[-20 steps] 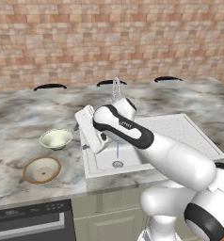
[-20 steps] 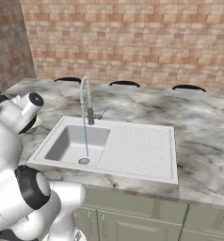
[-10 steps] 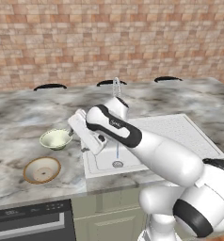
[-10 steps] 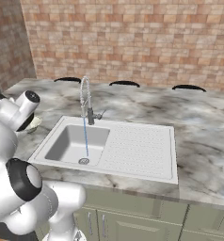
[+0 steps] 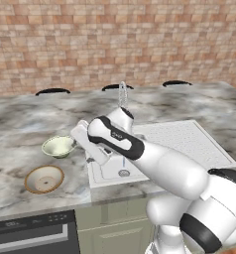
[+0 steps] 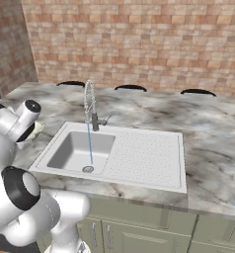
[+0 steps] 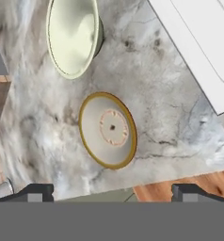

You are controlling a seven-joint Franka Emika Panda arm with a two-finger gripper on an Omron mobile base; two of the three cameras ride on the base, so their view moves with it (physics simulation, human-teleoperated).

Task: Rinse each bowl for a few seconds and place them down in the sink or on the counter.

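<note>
The pale green-cream bowl (image 5: 59, 146) (image 7: 71, 35) and the shallower tan-rimmed bowl (image 5: 44, 178) (image 7: 108, 129) sit side by side on the marble counter (image 5: 21, 129) (image 7: 170, 117), left of the white sink (image 5: 189, 144) (image 6: 144, 153). My gripper (image 5: 85, 146) (image 7: 112, 193) hovers above the counter between sink and bowls. It is open wide and holds nothing, and the tan-rimmed bowl lies just ahead of its fingertips in the hand view. A thin stream of water (image 6: 90, 146) runs from the chrome faucet (image 5: 122, 94) (image 6: 90, 101) into the basin. The arm partly hides the green bowl (image 6: 38, 127) in the right base view.
The counter's front edge lies close below the tan-rimmed bowl, with a dishwasher panel (image 5: 30, 233) under it. A corner of the sink (image 7: 203, 52) shows beside the bowls. A brick wall (image 5: 115, 44) backs the counter.
The arm has swung left, from over the sink's left edge to above the counter near the bowls. The gripper stays open. Bowls and water stream are unchanged.
</note>
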